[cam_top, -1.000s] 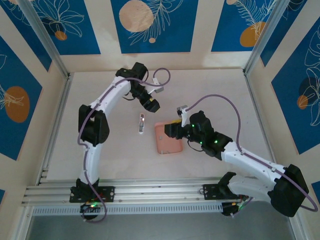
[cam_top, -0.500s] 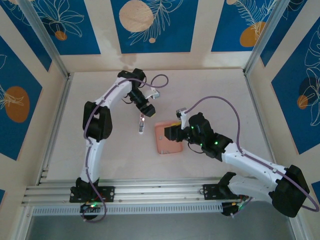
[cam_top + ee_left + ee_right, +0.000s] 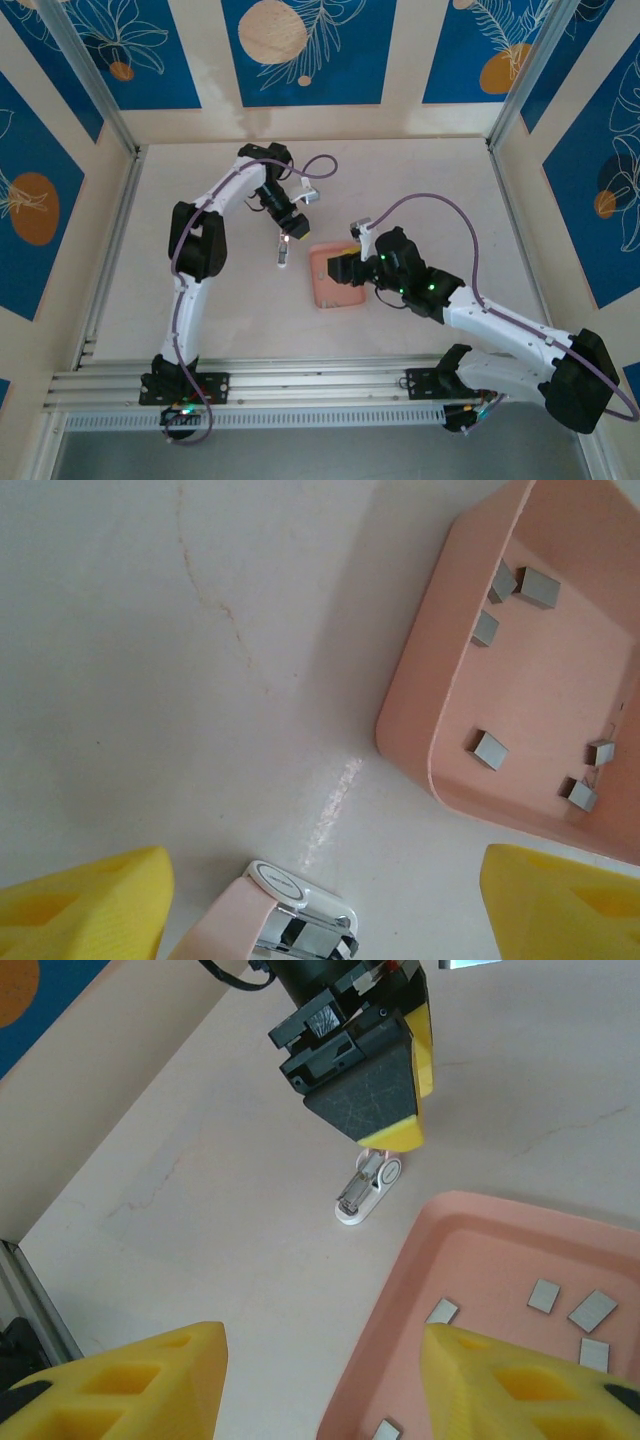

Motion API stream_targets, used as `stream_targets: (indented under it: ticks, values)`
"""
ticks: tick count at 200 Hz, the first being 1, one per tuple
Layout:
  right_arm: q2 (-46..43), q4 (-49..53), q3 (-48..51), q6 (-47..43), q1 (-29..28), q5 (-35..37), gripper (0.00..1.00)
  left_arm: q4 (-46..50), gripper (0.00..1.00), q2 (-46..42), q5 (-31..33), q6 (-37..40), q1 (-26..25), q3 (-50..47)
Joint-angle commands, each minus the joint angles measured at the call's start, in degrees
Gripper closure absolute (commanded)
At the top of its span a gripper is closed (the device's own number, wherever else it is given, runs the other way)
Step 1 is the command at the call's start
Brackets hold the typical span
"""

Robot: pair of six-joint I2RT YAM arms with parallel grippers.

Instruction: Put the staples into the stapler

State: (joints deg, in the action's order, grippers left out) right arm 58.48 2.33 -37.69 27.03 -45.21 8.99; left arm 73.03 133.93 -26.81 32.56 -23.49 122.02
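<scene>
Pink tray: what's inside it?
Grey staples lie loose on the floor of the pink tray, six in the left wrist view. That view cuts off one corner, and in the right wrist view a finger of the right pincer covers part, so more may hide.

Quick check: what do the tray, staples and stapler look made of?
Tray: salmon-pink, matte, rounded moulded walls, probably plastic.
Staples: grey blocks with a dull metallic sheen, likely metal.
Stapler: pink and white shell, likely plastic; shiny metal inside.

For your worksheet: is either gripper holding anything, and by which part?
Nothing is held. The left gripper is open over the stapler, not touching it; the right gripper is open over the edge of the tray.
</scene>
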Motion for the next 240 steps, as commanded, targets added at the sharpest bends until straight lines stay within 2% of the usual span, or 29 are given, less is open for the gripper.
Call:
stream_targets:
  ticks: [1, 105, 160, 204, 240]
  values:
    - [-0.8, 0.7, -0.5, -1.4, -0.7, 1.3, 0.45, 2.5, 0.21, -0.1, -1.8, 2.0, 0.3, 0.2]
    - [-0.5, 0.1, -0.3, -1.6, -1.5, 2.1, 0.45, 0.8, 0.23, -7.4, -2.4, 1.0, 0.0, -7.3]
    - [-0.5, 0.2, -0.1, -1.6, -2.4, 2.4, 0.45, -2.9, 0.23, -12.4, -3.3, -1.2, -0.5, -18.2]
    - [-0.4, 0.6, -1.1, -2.2, -3.4, 3.1, 0.45, -10.0, 0.24, -19.9, -6.2, -6.5, -0.8, -28.0]
    - [-0.4, 0.9, -1.2, -2.2, -4.1, 3.7, 0.45, -19.5, 0.23, -29.4, -2.6, -17.7, -0.8, -35.4]
